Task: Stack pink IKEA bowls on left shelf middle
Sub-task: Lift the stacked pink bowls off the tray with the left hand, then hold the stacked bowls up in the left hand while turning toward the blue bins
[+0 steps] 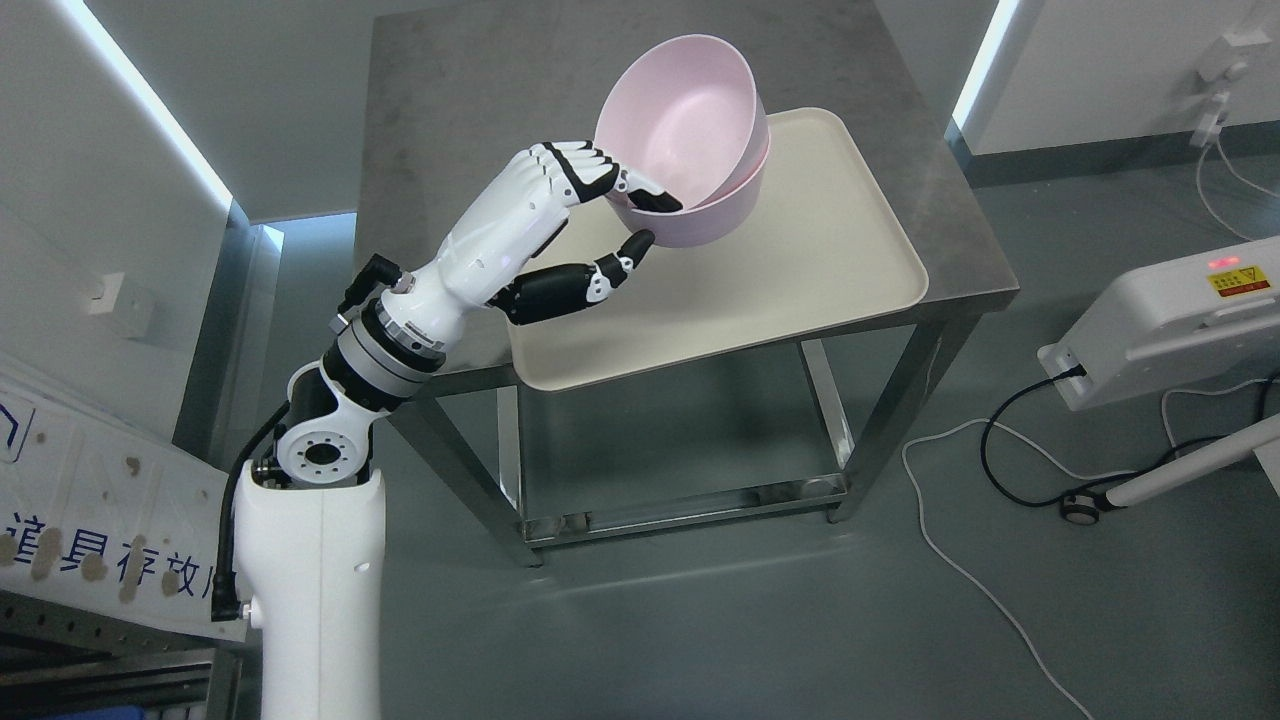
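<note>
Matt pink plastic bowls, brushed metal table

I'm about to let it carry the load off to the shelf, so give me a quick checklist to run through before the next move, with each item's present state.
1. Left hand pinches the near rim of the pink bowls, fingers over, thumb beneath: ok.
2. Bowls nested as one stack: ok, two rims show.
3. Stack level: not ok, it tilts toward the camera.
4. Stack clear of the cream tray: cannot tell, its far edge may touch.
5. Tray fully on the steel table: not ok, its near end overhangs.
6. Target shelf visible: not ok, out of frame.
</note>
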